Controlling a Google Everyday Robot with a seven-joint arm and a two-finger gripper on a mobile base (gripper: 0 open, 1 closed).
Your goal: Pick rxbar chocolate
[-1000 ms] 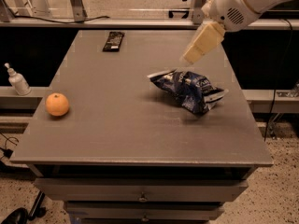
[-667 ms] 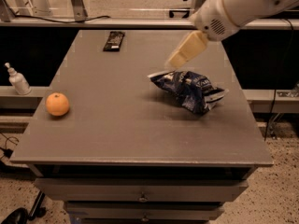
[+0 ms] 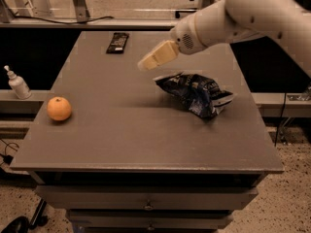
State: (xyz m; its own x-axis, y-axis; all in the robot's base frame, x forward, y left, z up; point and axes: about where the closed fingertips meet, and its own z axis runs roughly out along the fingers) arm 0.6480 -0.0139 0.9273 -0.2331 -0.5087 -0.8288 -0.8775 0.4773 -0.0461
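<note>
Camera view shows the rxbar chocolate (image 3: 117,42) lying flat at the far edge of the bench (image 3: 121,135), left of centre, dark wrapper up and its long side running away from the camera. It lies where it did a second ago, and nothing touches it.

What has changed is the hand (image 3: 158,56). A second ago it hung over the right half of the bench, beyond the chip bag (image 3: 197,92). Now it has swept left and sits above the bare surface just past the bag's upper left corner, pointing down and to the left, towards the bar. Whether the hand is wide or narrow I cannot tell from this angle; it carries nothing. The white arm (image 3: 233,18) behind it reaches in from the upper right.

The sweep reads as the approach step of the pick: the hand has cleared the bag and is closing on the bar, but is apart from it, to the right and nearer the camera. The grasp itself is not yet begun.

The chip bag, right of centre, has not shifted. The orange (image 3: 59,108) rests near the left edge, well apart from the hand's path, and a small pump bottle (image 3: 18,84) stands off the bench on a ledge to the left.
</note>
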